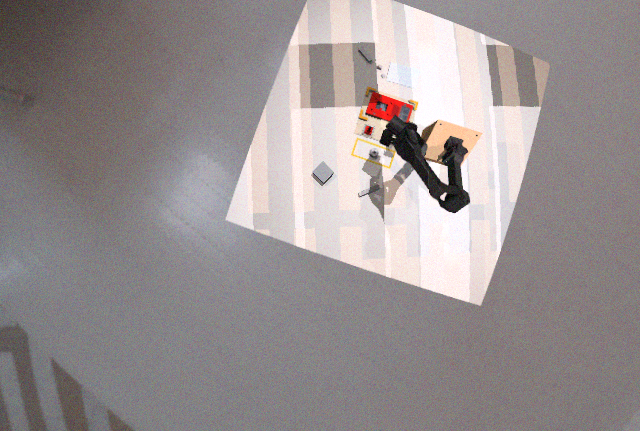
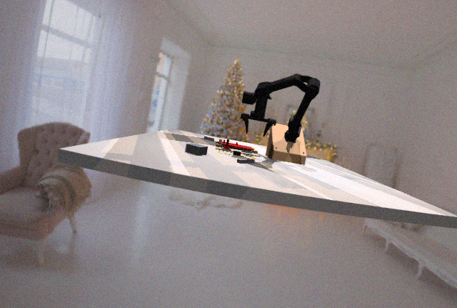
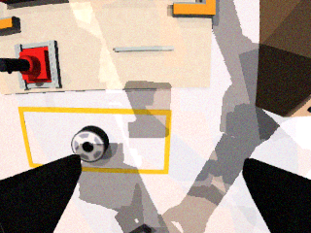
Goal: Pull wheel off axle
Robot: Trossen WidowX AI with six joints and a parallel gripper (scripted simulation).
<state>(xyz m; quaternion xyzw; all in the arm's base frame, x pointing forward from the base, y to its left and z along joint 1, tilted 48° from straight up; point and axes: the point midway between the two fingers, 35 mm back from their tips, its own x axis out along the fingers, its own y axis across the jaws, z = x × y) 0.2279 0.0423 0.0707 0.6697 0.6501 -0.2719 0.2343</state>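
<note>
The wheel [image 1: 373,153] [image 2: 236,153] [image 3: 89,146], grey with a dark side, lies on the table inside the yellow outline [image 1: 355,147] [image 3: 97,170] of the marked area, in its left half in the wrist view. The upright axle [image 3: 15,64] is a bare black pin on a red block [image 1: 368,130]. My gripper [image 2: 255,133] [image 3: 163,166] is wide open and empty. It hangs well above the table and touches nothing. In the wrist view its left fingertip shows just below the wheel, but the exterior view shows it high above.
A red plate [image 1: 379,110] [image 2: 238,146] with orange corner pieces lies behind the axle block. A grey block [image 1: 323,173] [image 2: 196,148] and a small flat bar [image 1: 368,191] [image 2: 245,161] lie nearby. A wooden box [image 1: 452,131] [image 2: 282,142] stands by the arm's base.
</note>
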